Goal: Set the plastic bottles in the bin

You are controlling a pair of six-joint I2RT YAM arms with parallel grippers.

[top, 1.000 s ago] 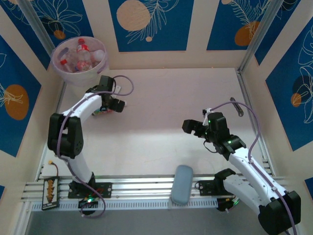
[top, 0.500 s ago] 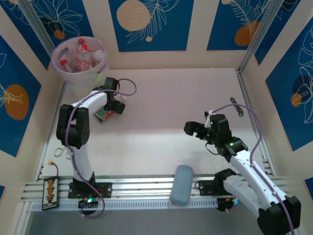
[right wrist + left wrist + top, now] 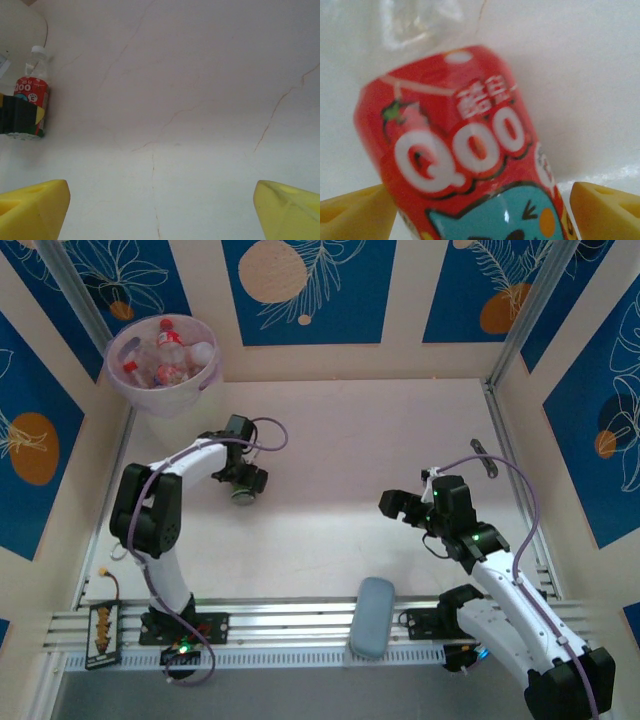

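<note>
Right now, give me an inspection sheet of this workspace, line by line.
Surface: pale table, faint cracks, no spills seen.
Job's things: bin in the far left corner, holding several bottles; one red bottle out on the table.
Clutter: grey-blue pad on the near rail.
Hands: left hand starting to close on the red bottle; right hand open, empty.
Cables: purple cable looping along each arm.
Surroundings: blue patterned walls.
</note>
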